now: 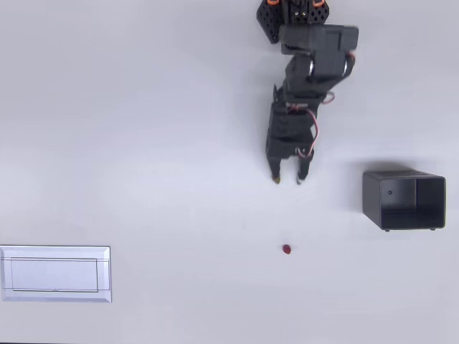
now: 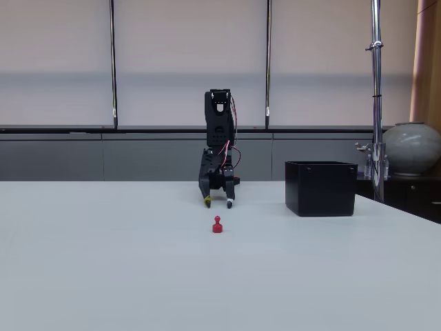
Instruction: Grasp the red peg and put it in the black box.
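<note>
The red peg (image 1: 287, 249) (image 2: 217, 225) stands upright on the white table, small and alone. My gripper (image 1: 287, 178) (image 2: 218, 203) hangs open above the table, fingers pointing down, a short way behind the peg in the fixed view and above it in the overhead view. Nothing sits between its fingers. The black box (image 1: 404, 200) (image 2: 321, 187) rests to the right of both, open side up, with nothing visible inside it.
A flat white rectangular tray (image 1: 56, 274) lies at the lower left of the overhead view, far from the peg. In the fixed view a metal pole (image 2: 376, 96) and a grey round vase (image 2: 412, 148) stand beyond the table's right edge.
</note>
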Motion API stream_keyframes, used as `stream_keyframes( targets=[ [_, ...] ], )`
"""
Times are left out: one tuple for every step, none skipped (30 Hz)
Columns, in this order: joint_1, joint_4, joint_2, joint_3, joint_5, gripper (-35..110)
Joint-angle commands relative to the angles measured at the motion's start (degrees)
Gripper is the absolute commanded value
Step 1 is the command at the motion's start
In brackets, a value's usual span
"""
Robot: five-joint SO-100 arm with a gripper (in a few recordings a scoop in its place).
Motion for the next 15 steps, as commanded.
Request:
stream_keyframes(
  targets=[
    [-0.7, -4.2, 5.5, 6.3, 0.7, 17],
    [-0.7, -4.8, 6.7, 7.4, 0.7, 17],
    [-0.7, -5.1, 7.6, 8.4, 0.7, 17],
    [-0.7, -5.1, 8.3, 9.5, 0.8, 17],
    [-0.7, -5.1, 9.1, 10.5, 0.8, 17],
    [-0.8, -5.1, 9.7, 11.5, 0.7, 17],
    [-0.8, -5.1, 10.4, 12.5, 0.7, 17],
    [-0.8, -5.1, 11.0, 13.4, 0.7, 17],
    [-0.8, -5.0, 11.6, 14.2, 0.7, 17],
    [-0.9, -4.7, 12.1, 15.3, 0.4, 17],
    [-0.9, -4.3, 12.7, 16.5, 0.3, 17],
    [-1.0, -3.7, 13.1, 17.7, 0.2, 17],
    [-1.0, -3.3, 13.5, 18.6, 0.1, 17],
    [-1.1, -2.7, 14.1, 19.9, 0.0, 17],
    [-1.1, -2.0, 14.6, 21.1, 0.0, 17]
  ],
)
